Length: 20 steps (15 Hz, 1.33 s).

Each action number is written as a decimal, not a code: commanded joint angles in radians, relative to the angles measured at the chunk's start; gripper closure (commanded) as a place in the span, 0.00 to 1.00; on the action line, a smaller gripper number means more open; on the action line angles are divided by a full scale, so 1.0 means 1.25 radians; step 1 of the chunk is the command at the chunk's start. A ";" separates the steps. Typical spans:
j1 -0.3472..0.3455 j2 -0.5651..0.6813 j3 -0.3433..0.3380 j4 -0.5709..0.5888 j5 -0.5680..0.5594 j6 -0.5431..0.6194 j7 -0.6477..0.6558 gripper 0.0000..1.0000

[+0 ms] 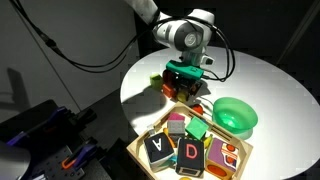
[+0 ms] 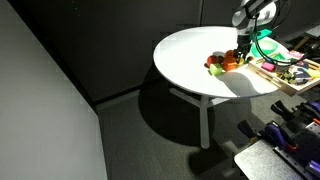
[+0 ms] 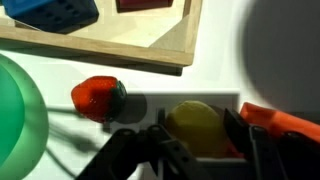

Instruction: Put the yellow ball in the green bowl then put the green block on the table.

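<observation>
Presently, the white table [image 1: 270,80] is being occupied by a wooden tray [image 3: 100,48], with the green bowl [image 1: 236,116] just beside it. The pincer [image 3: 197,140] is being held closed on the yellow ball [image 3: 196,122], which is resting on the table. The green block [image 1: 197,130] is being kept in the tray.

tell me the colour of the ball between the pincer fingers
Yellow; the ball shows best in the wrist view.

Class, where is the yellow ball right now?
In the wrist view the yellow ball sits bottom centre, framed by the gripper, a red piece to its left and the wooden tray above.
</observation>
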 commanded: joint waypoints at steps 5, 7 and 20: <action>-0.008 -0.047 -0.006 0.005 -0.015 -0.061 0.037 0.65; -0.010 -0.063 -0.009 -0.002 -0.015 -0.066 0.037 0.65; -0.082 -0.154 -0.035 -0.023 0.013 -0.062 0.035 0.65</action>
